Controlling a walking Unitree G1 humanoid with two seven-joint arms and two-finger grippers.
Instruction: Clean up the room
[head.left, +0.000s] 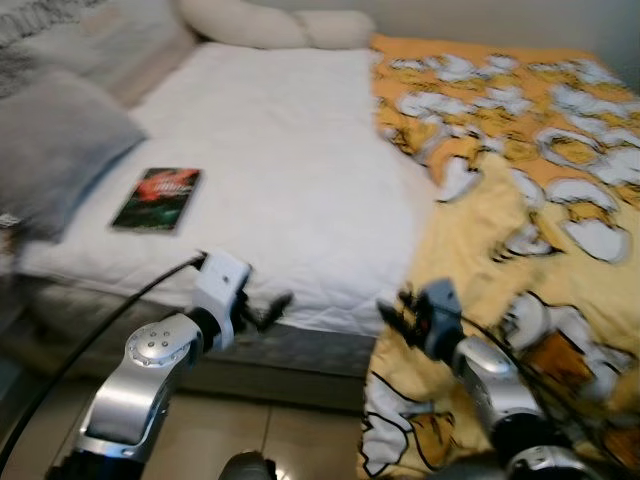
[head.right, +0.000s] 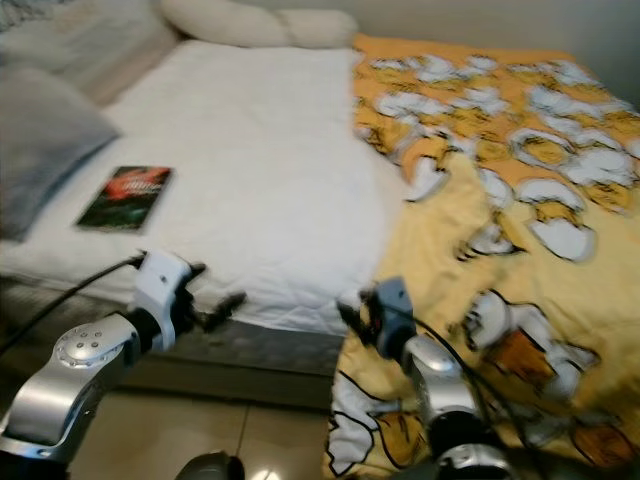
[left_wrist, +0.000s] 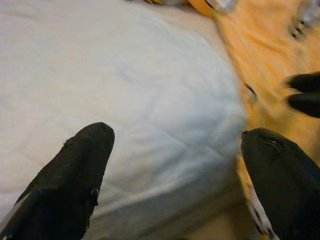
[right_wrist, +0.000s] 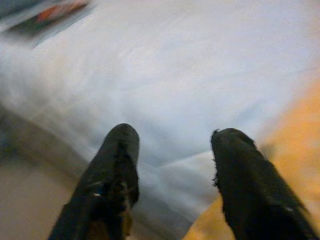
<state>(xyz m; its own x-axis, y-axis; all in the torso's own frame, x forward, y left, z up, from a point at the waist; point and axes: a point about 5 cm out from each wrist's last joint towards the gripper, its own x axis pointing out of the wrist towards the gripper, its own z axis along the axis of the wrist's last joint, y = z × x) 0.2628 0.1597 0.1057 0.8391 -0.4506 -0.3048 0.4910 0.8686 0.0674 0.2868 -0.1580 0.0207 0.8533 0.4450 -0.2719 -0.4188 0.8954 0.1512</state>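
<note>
Book (head.left: 157, 198) sits at 10 o'clock on the bed (head.left: 280, 160); left claw (head.left: 268, 310) & right claw (head.left: 392, 310) both wide, empty. Blurry views, so reach prob misses, or snags yellow blanket (head.left: 520, 200).

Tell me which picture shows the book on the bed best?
The left eye view: the whole book lies flat on the white mattress. The right eye view shows it too, slightly blurrier. The right wrist view catches just a blurred corner.

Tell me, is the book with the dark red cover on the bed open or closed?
Closed. The book with the dark red cover lies flat on the white mattress, front cover up, no pages showing.
</note>
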